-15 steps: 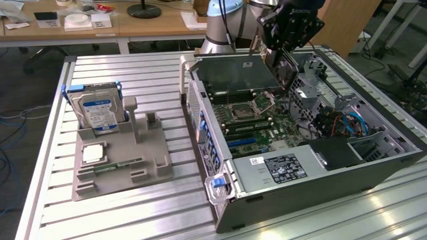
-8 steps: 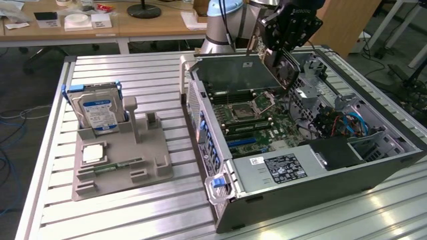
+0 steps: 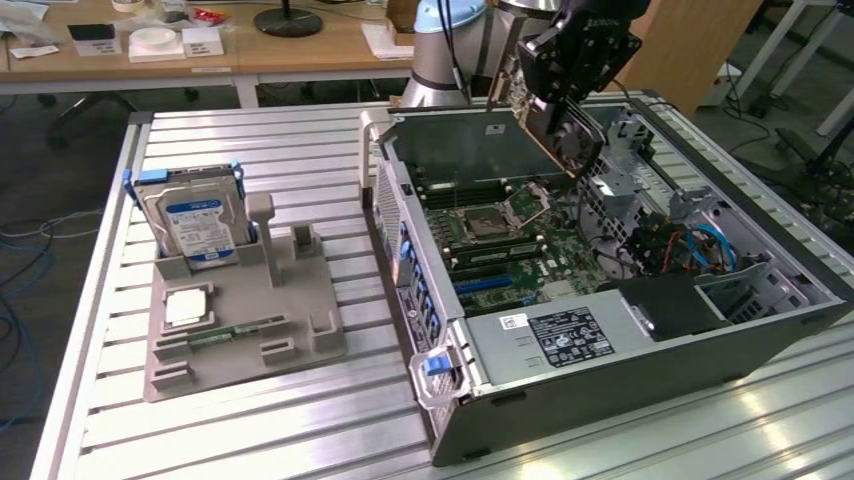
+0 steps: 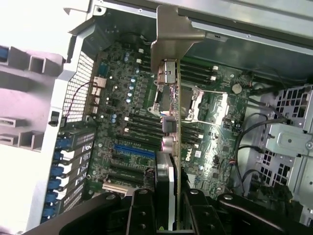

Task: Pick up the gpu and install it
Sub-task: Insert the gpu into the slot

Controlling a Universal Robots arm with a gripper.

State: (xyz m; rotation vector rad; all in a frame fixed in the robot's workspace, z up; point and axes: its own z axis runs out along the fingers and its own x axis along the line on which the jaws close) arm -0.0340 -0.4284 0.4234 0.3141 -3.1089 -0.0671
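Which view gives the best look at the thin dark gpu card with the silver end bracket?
Wrist view: the gpu runs edge-on from the black gripper to its silver bracket, over the green motherboard. Exterior view shows its black face, tilted, above the open grey computer case, partly hidden by the gripper.

The gpu (image 4: 169, 125) bracket is matt metal; the table (image 3: 267, 420) glossy.
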